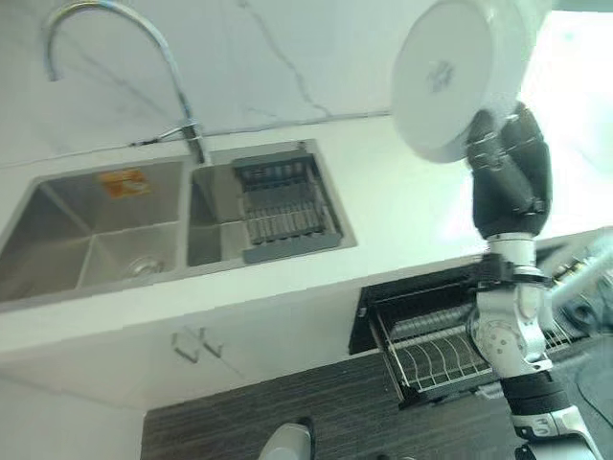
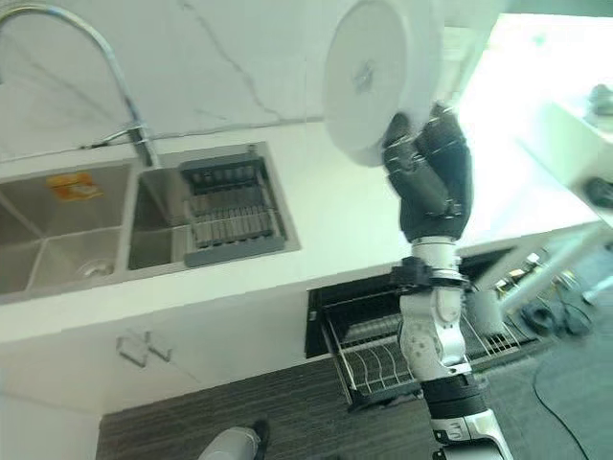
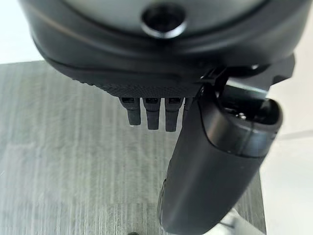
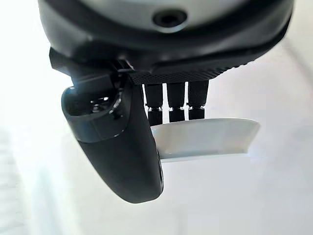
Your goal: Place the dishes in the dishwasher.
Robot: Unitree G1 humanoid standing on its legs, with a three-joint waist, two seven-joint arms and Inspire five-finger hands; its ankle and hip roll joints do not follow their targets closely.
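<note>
My right hand (image 1: 510,182) is raised high above the white counter (image 1: 402,192) and holds a white dish (image 1: 448,79) upright, its underside facing me. In the right wrist view the thumb (image 4: 122,147) and fingers (image 4: 176,105) pinch the white dish (image 4: 205,139) by its rim. Below the counter the dishwasher's wire rack (image 1: 436,350) is pulled out, with a row of plate tines showing. My left hand (image 3: 215,161) hangs over the dark wood-grain floor (image 3: 73,161), its fingers (image 3: 152,115) straight and holding nothing.
A double steel sink (image 1: 105,240) with a tall curved tap (image 1: 182,105) lies at the left. Its right basin holds a dark drainer basket (image 1: 283,211). White cabinet doors (image 1: 201,350) run under the counter. A marble wall (image 1: 268,67) backs it.
</note>
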